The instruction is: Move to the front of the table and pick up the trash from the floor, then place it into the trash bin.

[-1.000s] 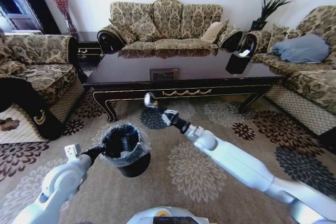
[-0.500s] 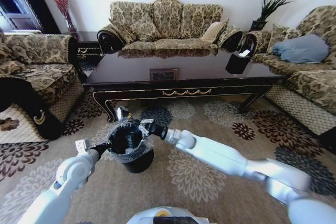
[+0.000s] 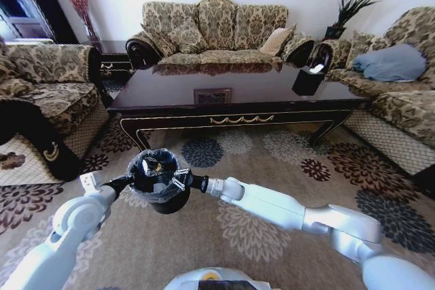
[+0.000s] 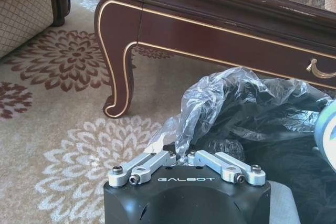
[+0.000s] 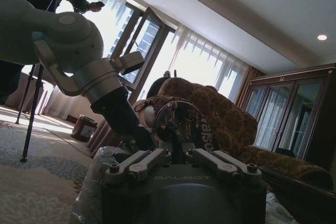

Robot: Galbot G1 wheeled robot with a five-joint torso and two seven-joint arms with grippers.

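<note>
In front of the table (image 3: 224,110), the left gripper (image 3: 130,181) is pinching the trash bin (image 3: 160,188) by its liner while the right gripper (image 3: 182,180), jaws clamped on trash (image 5: 176,121), is hovering at the rim and should part them squarely over the opening.

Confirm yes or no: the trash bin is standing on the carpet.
No. In the head view the trash bin hangs above the floor, gripped at its rim by the left claw.
</note>
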